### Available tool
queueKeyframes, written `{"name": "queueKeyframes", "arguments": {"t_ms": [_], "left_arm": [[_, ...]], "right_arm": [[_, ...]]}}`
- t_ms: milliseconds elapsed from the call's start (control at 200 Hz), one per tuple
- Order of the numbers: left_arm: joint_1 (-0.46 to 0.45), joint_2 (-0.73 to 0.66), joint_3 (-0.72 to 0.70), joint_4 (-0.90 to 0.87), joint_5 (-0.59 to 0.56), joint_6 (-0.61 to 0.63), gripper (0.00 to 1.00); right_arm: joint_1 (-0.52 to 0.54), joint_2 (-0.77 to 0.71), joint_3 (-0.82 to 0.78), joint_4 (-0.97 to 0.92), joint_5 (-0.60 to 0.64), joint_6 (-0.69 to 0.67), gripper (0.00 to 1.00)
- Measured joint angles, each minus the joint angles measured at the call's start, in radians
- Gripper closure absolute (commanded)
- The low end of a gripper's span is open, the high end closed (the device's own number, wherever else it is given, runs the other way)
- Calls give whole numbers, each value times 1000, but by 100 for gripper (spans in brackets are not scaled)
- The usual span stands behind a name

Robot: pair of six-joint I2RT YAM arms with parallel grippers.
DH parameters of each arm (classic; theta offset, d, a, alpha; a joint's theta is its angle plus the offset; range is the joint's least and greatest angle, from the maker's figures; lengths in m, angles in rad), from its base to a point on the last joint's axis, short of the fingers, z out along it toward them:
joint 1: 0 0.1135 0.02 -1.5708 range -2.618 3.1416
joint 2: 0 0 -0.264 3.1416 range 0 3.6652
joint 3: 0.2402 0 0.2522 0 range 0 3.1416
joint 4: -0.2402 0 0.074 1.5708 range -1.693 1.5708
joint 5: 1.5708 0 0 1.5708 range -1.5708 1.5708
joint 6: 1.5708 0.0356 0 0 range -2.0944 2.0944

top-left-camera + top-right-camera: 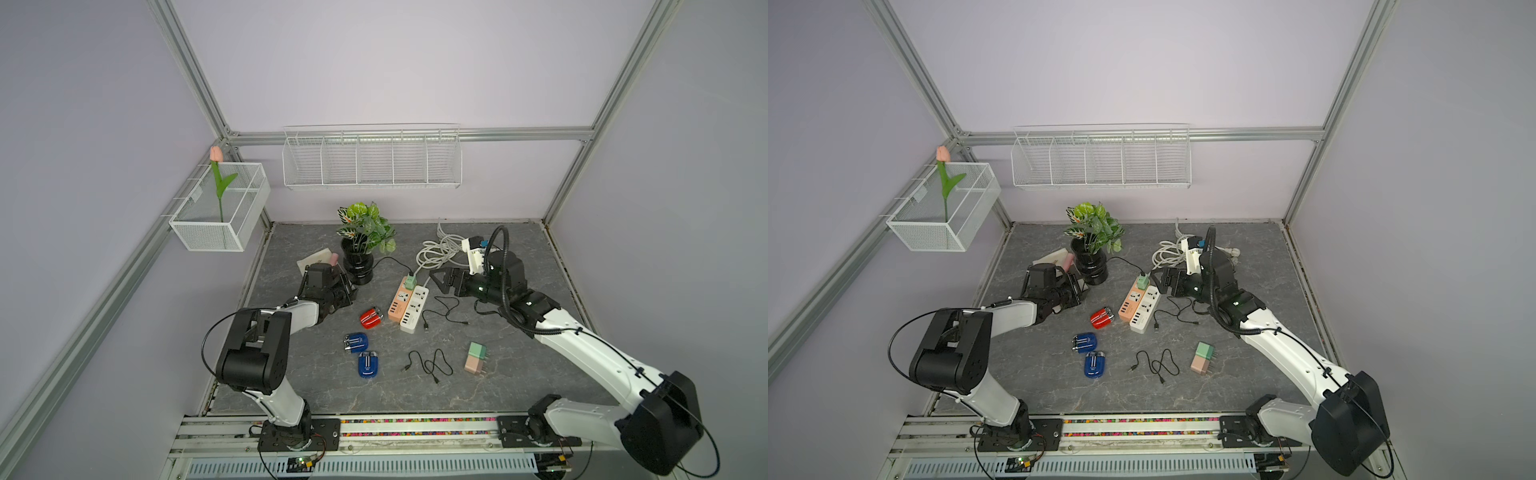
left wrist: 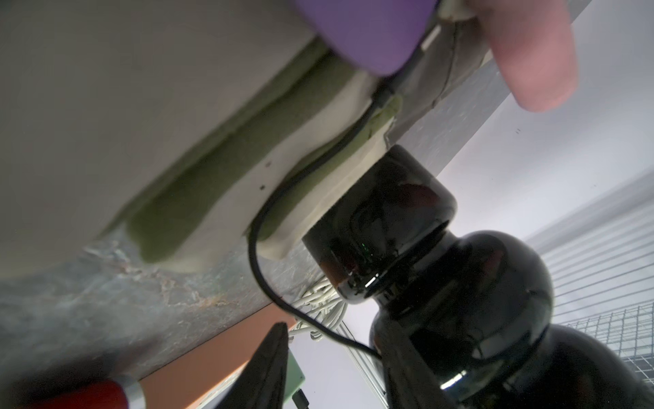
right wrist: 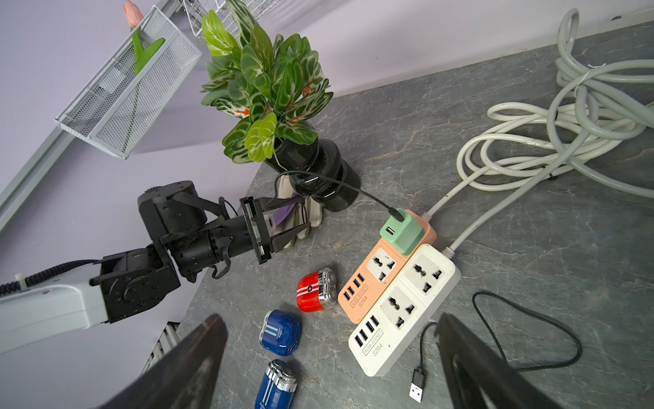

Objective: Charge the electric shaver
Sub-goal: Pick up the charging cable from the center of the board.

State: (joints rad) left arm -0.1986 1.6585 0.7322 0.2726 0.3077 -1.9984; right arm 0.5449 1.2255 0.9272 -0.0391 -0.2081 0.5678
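The purple shaver (image 3: 283, 213) lies on a striped cloth (image 2: 300, 166) just beside the black vase (image 3: 318, 177), in the far left part of the table (image 1: 519, 374). It sits outside the fingers of the left gripper (image 3: 306, 212), off to one side. These jaws are partly spread. In the right wrist view a strip of cloth shows between the shaver and the finger nearer to the red shaver (image 3: 315, 292), so that finger is apart from it. Whether the other finger touches the shaver, I cannot tell.

A black cable (image 3: 339, 182) runs from the green adapter (image 3: 401, 232), past the vase and over the cloth, up to the purple shaver. The joint itself is blurred in the left wrist view. The adapter is plugged into the far end of the orange strip (image 3: 371, 283), which lies touching a white strip (image 3: 407, 318).

The right gripper (image 1: 435, 282) hangs near the far end of the strips, well apart from the purple shaver. Its jaws are spread wide, with nothing between them. Two blue shavers (image 3: 281, 333) lie near the red one, all free on the table.
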Motion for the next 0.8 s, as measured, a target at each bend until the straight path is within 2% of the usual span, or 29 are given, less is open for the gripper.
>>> {"name": "queueKeyframes", "arguments": {"t_ms": [260, 400, 580, 800], "left_arm": [[2, -3, -58, 55, -90, -16, 54], [2, 67, -58, 151, -109, -23, 71], [0, 61, -58, 178, -132, -35, 100], [-26, -73, -90, 111, -136, -34, 100]], "right_arm": [[0, 0, 0, 0, 3, 0, 5], [0, 0, 0, 0, 3, 1, 5], [0, 0, 0, -2, 4, 4, 6], [0, 0, 0, -8, 6, 9, 6]]}}
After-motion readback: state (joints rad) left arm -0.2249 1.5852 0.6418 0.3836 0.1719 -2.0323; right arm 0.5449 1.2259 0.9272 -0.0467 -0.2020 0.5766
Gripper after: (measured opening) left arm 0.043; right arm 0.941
